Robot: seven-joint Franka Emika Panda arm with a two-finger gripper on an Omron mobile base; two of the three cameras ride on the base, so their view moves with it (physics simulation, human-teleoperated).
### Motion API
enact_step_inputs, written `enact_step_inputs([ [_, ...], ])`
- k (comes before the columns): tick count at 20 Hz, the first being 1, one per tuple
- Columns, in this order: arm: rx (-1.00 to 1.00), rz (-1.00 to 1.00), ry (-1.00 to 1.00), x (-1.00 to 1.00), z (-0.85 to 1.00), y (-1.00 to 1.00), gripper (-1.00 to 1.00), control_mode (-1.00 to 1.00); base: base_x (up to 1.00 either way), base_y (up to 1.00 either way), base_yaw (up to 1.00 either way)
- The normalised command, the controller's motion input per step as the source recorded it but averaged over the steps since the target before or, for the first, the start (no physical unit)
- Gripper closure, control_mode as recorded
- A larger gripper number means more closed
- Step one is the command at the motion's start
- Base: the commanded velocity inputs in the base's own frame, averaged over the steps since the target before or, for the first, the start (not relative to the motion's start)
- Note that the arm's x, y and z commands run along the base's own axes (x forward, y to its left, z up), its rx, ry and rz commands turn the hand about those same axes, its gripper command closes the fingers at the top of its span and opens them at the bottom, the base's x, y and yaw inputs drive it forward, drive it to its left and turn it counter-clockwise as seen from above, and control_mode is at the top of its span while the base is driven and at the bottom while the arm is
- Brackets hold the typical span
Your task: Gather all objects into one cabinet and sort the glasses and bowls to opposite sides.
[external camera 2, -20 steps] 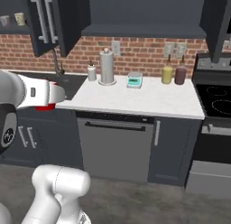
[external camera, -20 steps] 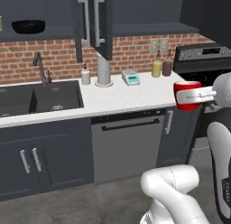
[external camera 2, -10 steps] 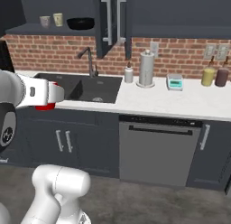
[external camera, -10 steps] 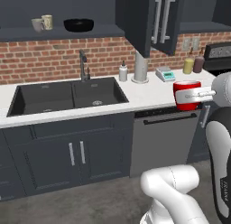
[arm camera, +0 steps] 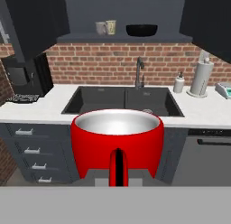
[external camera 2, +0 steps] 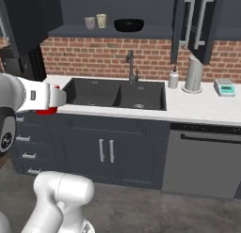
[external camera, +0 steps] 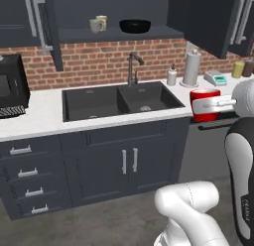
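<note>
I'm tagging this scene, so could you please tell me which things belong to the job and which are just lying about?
Job:
red cup, held in the gripper
two mugs
black bowl
open cabinet

Lying about:
sink
faucet
soap dispenser
paper towel roll
kitchen scale

Open shelf gap [external camera: 111,29] between mugs [external camera: 97,25], bowl [external camera: 135,26]

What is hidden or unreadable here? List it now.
- End effector: its fingertips sit behind the small bright red cup in the hand view.
- Two pale beige-grey handled mugs: too small to tell if they touch.
- Wide glossy black bowl: contents hidden by its rim.
- Dark slate-grey cabinet door: top cut off.
</note>
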Motion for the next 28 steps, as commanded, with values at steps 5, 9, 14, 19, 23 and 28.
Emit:
enact_step_inputs([
  [5, 0.00, 0.00, 0.00, 0.00, 0.00, 0.00, 1.00, 1.00, 0.45, 0.54, -0.03],
  [9, 0.00, 0.00, 0.00, 0.00, 0.00, 0.00, 1.00, 1.00, 0.61, 0.15, -0.06],
  [14, 0.00, 0.00, 0.00, 0.00, 0.00, 0.00, 1.00, 1.00, 0.62, 0.02, -0.10],
  [19, 0.00, 0.00, 0.00, 0.00, 0.00, 0.00, 1.00, 1.00, 0.56, 0.19, -0.12],
  [23, 0.00, 0.00, 0.00, 0.00, 0.00, 0.00, 1.00, 1.00, 0.53, 0.30, -0.08],
  [28, 0.00, 0.00, 0.00, 0.00, 0.00, 0.00, 1.00, 1.00, 0.53, 0.29, -0.06],
])
